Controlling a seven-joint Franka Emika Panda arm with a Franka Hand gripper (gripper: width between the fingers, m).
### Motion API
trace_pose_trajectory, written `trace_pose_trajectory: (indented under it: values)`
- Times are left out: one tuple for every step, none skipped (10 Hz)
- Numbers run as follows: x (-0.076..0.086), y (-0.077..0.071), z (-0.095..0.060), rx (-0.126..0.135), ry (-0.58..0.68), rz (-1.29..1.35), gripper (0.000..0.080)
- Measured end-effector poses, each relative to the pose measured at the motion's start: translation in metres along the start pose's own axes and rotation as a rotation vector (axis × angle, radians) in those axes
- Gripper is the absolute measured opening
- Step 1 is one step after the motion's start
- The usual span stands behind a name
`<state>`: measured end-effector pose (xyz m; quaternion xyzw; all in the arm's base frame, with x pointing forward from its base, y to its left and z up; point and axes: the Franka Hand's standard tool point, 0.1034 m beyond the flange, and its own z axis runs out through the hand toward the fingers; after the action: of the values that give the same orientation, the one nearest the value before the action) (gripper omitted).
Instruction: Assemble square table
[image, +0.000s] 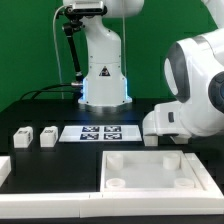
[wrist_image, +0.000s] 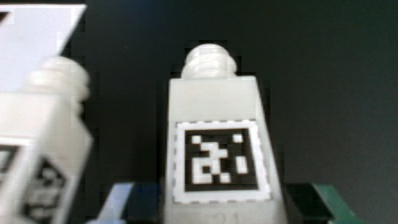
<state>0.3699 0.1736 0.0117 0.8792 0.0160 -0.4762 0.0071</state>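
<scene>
From where I stood, the gripper (wrist_image: 217, 205) had its jaws set either side of a tagged peg leg (wrist_image: 217, 120). A dark finger (wrist_image: 134, 200) sat close against each flank, but I could not tell whether they were actually pinching it or only bracketing it. In the exterior view the bulk of the arm (image: 195, 90) hid the jaws only in part.

The worry was the second peg leg (wrist_image: 45, 120) lying just beside the first. A finger travelling down or sideways on that side could clip it and roll it away. And if the grip sat low on the tagged face, I judged the leg might tilt once raised.

The square slab (image: 160, 165) lay near the front edge of the black table (image: 60, 160), close under the arm, so a low swing risked catching its raised rim. There was open room toward the exterior view's left, past the marker board (image: 100, 132). There two spare legs (image: 22, 134) (image: 47, 135) sat well apart from the slab, with a white border rail (image: 5, 165) at the edge.
</scene>
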Motion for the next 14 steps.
trace_pose_trajectory:
  values:
    - [-0.010, 0.013, -0.026, 0.009, -0.012, -0.025, 0.0290]
    - [-0.020, 0.018, -0.045, 0.014, -0.012, -0.042, 0.0290]
    - [-0.032, 0.022, -0.063, 0.017, 0.002, -0.072, 0.0290]
    - [-0.043, 0.026, -0.075, 0.017, 0.024, -0.065, 0.0290]
    - [-0.045, 0.025, -0.078, 0.016, 0.035, -0.066, 0.0290]
    - [-0.036, 0.023, -0.080, 0.024, 0.103, -0.065, 0.0290]
    - [-0.034, 0.022, -0.082, 0.028, 0.165, -0.062, 0.0290]
    - [-0.027, 0.023, -0.088, 0.035, 0.256, -0.077, 0.0290]
    - [-0.018, 0.028, -0.099, 0.045, 0.329, -0.096, 0.0290]
    - [-0.017, 0.033, -0.123, 0.044, 0.374, -0.120, 0.0290]
    - [-0.017, 0.039, -0.156, 0.017, 0.444, -0.150, 0.0290]
    - [-0.019, 0.041, -0.170, -0.018, 0.480, -0.168, 0.0290]
    - [-0.010, 0.037, -0.171, -0.001, 0.586, -0.163, 0.0290]
    - [-0.012, 0.039, -0.165, -0.003, 0.628, -0.160, 0.0290]
